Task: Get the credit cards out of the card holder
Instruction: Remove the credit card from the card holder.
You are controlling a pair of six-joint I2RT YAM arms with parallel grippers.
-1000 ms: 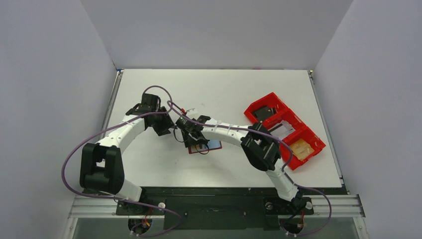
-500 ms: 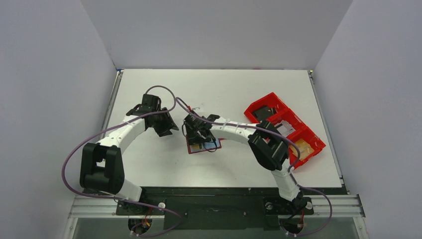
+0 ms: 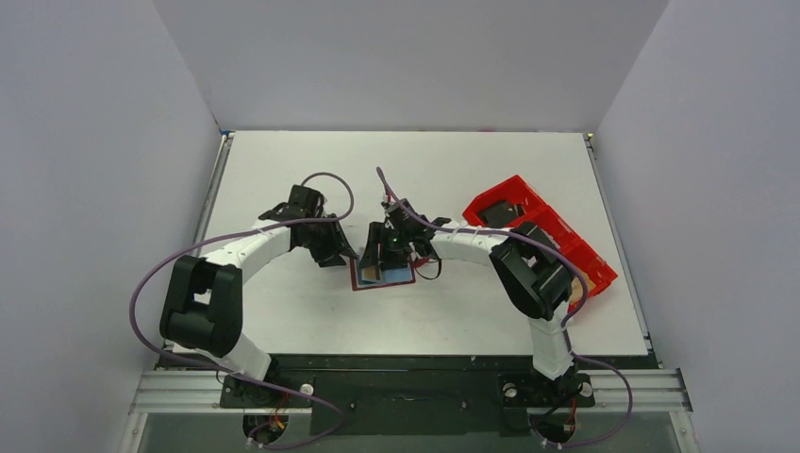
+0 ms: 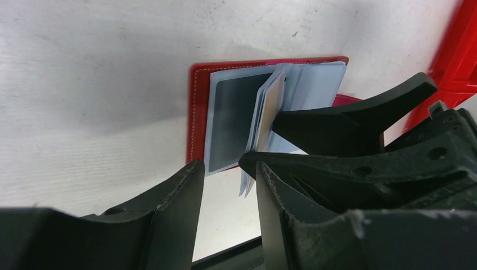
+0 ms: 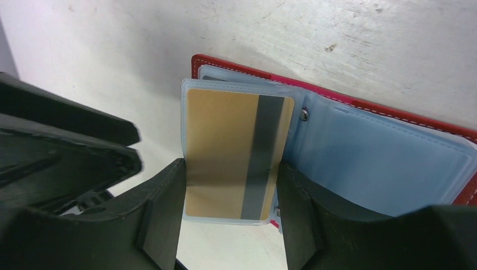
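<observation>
Right hand (image 3: 387, 251) now sits over the far side of the holder (image 3: 358, 283), which lies open on the worktop (image 3: 311, 316) between the two arms. A second ago this hand lay low across the holder and covered most of it. Since then the wrist has swung back and up, and one clear sleeve (image 5: 239, 85) now stands raised. The right wrist view shows that sleeve standing between the fingers (image 5: 163, 219), with the tan card (image 5: 219, 152) and its dark stripe fully inside. The fingers are set wide apart, one at each long edge of the sleeve. They flank it, and whether they press on it cannot be told.

Left hand (image 3: 337, 252) has meanwhile closed in and is now just beside the holder's left edge, its fingers (image 4: 169, 208) a little apart with nothing between them.

The change matters: the card is exposed, so the step in hand looks like steadying the leaf for a pull. No card is out yet. The left hand seems best placed to pinch the card, though the limp sleeve may fold or drag the holder along. The right pocket looks pale blue, the left one dark grey; whether a blue card lies in the right one cannot be told.
</observation>
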